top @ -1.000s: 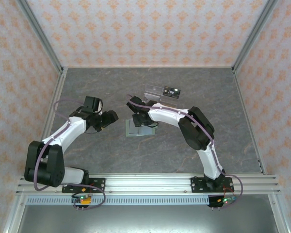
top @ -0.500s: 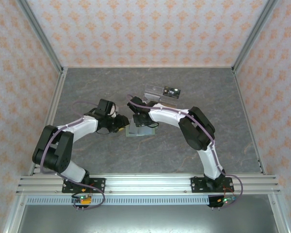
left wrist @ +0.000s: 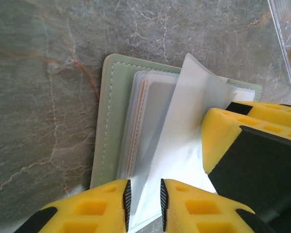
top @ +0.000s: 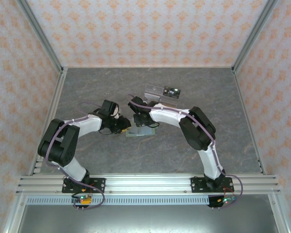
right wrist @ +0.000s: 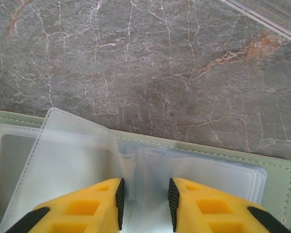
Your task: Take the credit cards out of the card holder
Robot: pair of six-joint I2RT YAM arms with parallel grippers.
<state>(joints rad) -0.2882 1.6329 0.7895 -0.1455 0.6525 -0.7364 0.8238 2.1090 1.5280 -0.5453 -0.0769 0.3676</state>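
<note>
A second ago my left arm hung well to the left of the card holder (top: 138,132). Now my left gripper (top: 125,127) is at the holder's left edge, its jaws drawn in from wide to a narrow gap. My right gripper (top: 144,123) has stayed over the holder's middle. The holder lies open and flat on the table (top: 102,87) between the two grippers. In the left wrist view a clear sleeve (left wrist: 184,121) stands lifted, its lower edge between my left jaws. Whether the pads nip it I cannot tell. My right jaws, narrowly apart, straddle the sleeves at the fold. Whether they grip I cannot tell.
</note>
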